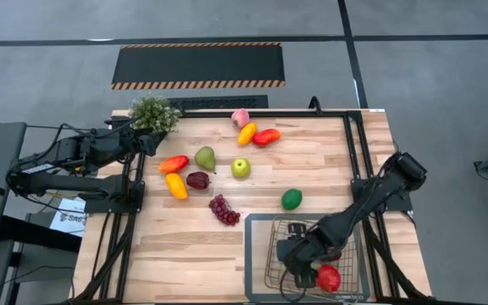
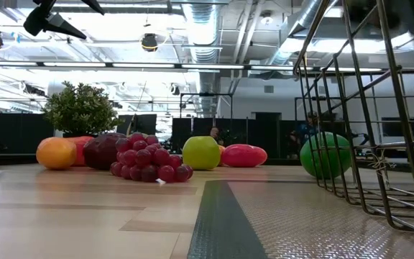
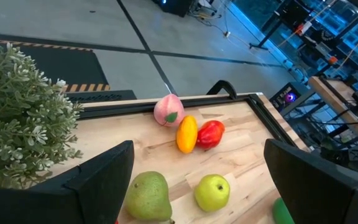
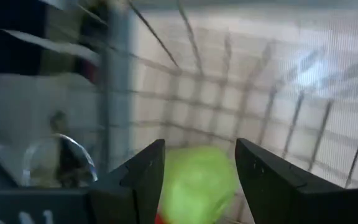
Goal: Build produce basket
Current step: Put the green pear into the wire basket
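The wire basket [image 1: 271, 254] stands on a grey mat at the table's near right. My right gripper [image 1: 302, 269] reaches down into it, part open above a yellow-green fruit [image 4: 197, 183] that shows blurred in the right wrist view. Beside it, a round red fruit [image 1: 329, 278] lies in the basket. Loose produce rests on the table: a pear [image 1: 205, 158], a green apple [image 1: 241, 168], a lime [image 1: 291, 199], grapes [image 1: 224, 210], and peppers and a peach [image 1: 241, 117] farther back. My left gripper [image 1: 146, 140] waits open at the far left. My right gripper has the yellow-green fruit below its two fingers [image 4: 143, 180], and the fruit's side [image 4: 229, 180] shows in the gap between them. The fingers come from above, slanting down into the basket. Blur hides whether the fruit rests on the basket floor.
A bushy potted plant [image 1: 153, 114] stands at the far left corner, next to my left gripper. A dark frame rail [image 1: 252, 113] runs along the table's far edge and down both sides. The basket's sloping wire walls [image 2: 351, 108] rise around my right gripper.
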You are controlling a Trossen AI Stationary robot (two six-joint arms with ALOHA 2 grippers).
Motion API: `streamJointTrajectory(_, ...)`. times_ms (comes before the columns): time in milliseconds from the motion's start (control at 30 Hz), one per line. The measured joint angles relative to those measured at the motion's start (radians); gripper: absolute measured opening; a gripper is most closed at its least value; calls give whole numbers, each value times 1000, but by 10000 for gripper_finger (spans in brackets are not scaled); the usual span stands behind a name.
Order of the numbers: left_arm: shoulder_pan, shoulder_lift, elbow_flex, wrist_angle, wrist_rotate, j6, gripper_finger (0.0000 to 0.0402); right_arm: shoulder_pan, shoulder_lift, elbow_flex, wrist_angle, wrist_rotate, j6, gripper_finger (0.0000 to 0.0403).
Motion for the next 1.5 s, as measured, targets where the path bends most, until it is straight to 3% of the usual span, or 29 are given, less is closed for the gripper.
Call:
streamJointTrajectory(100,0,0,0,0,18,2,347,-43,-58,73,-94,22,-53,214)
streamJointTrajectory(267,0,0,0,-14,24,6,347,-167,-144,149,-94,280,-80,214)
streamJointTrajectory(333,0,0,0,-24,24,5,347,-242,-152,160,-57,320,-86,214)
streamJointTrajectory(500,0,0,0,-46,24,-3,347,-417,-100,163,108,248,-170,225)
streamJointTrajectory(633,0,0,0,-48,24,-25,347,-531,3,162,284,208,-243,265)
streamJointTrajectory(900,0,2,0,-58,23,-26,347,-736,178,195,425,208,-138,333)
streamJointTrajectory(1067,0,14,0,-58,20,-29,347,-786,335,352,393,163,-174,353)
streamJointTrajectory(1333,1,26,0,-59,17,-33,347,-815,589,688,199,149,-214,364)
streamJointTrajectory(1500,1,26,0,-58,18,-46,347,-826,702,848,192,110,-245,371)
